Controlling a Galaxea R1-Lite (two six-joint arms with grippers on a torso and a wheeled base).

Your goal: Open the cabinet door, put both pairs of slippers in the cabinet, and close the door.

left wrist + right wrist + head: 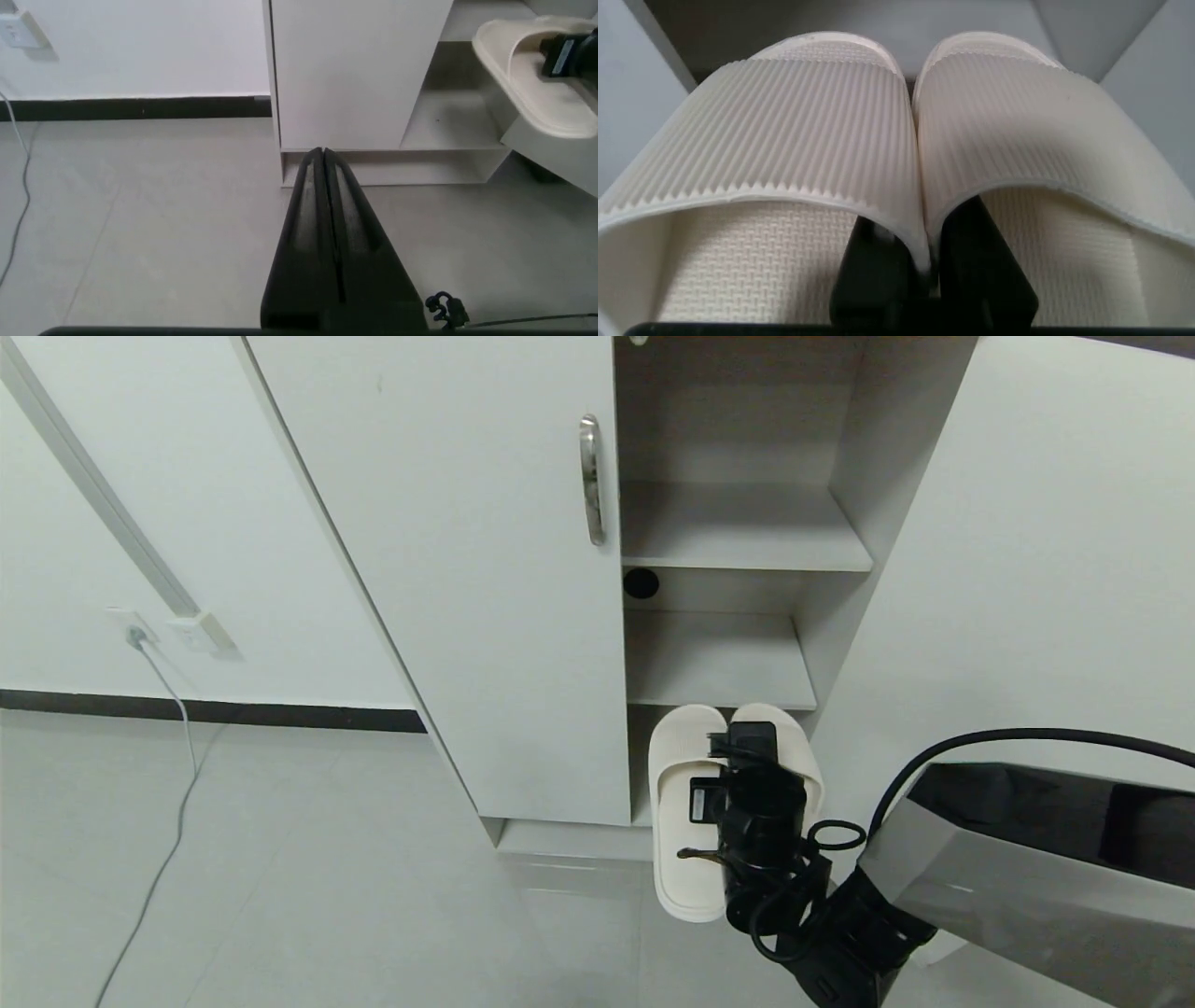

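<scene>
Right gripper (752,735) clamped on cream slippers' (677,775) inner straps.
Holds pair toes-first before open cabinet (448,569); left gripper (323,163) pressed closed above floor (140,215); wrist label (700,800) too small to read.

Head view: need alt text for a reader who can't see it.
The right gripper holds a pair of cream slippers side by side before the bottom of the cabinet. Its right door stands open on two shelves; the left door is closed.
</scene>
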